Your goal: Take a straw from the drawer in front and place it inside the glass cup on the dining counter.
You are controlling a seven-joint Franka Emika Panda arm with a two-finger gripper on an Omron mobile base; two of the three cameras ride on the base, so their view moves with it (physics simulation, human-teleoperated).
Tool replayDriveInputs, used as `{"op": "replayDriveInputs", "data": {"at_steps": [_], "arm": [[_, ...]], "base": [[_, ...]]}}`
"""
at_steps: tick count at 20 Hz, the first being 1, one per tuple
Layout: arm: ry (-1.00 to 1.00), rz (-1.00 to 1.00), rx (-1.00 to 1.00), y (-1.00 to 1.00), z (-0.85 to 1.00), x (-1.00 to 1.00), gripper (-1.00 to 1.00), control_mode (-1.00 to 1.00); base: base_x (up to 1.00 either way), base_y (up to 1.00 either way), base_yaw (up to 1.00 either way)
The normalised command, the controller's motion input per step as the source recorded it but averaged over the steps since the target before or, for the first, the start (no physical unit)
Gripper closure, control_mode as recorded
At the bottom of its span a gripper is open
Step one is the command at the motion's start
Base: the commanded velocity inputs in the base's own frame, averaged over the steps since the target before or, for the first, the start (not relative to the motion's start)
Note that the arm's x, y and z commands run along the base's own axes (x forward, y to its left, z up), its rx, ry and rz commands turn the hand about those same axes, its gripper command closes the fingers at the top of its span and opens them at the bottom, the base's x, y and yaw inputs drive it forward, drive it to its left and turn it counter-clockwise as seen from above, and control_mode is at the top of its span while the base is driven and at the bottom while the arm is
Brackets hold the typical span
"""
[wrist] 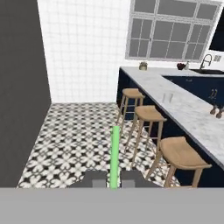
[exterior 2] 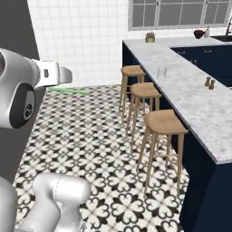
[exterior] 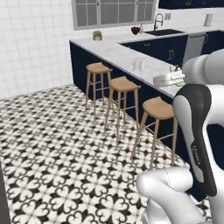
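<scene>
Patterned floor (wrist: 74, 144) fills lower left; gripper (wrist: 114, 179) pinches straw (wrist: 115, 153) at its base, tip pointing ahead, presumably for carrying toward cup (wrist: 167, 97), upper right on counter (wrist: 192, 116).

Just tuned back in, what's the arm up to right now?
The hand holds the light-green straw between its fingertips, and the straw sticks straight out ahead of it. It is up in the air over the patterned floor, short of the dining counter. The glass cup stands empty on the counter, above the middle wooden stool. Two small brown shakers stand further along the top. The straw is not yet in the cup.
</scene>
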Motion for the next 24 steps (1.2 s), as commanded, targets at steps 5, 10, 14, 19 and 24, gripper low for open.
{"op": "replayDriveInputs", "data": {"at_steps": [5,10,14,19,24], "arm": [[0.00,0.00,0.00,0.00,0.00,0.00,1.00,1.00],[0.00,0.00,0.00,0.00,0.00,0.00,1.00,1.00],[0.00,0.00,0.00,0.00,0.00,0.00,1.00,1.00],[0.00,0.00,0.00,0.00,0.00,0.00,1.00,1.00],[0.00,0.00,0.00,0.00,0.00,0.00,1.00,1.00]], "base": [[0.61,1.00,-0.46],[0.61,1.00,-0.47],[0.56,1.00,-0.46],[0.57,1.00,-0.48],[0.61,1.00,-0.51]]}}
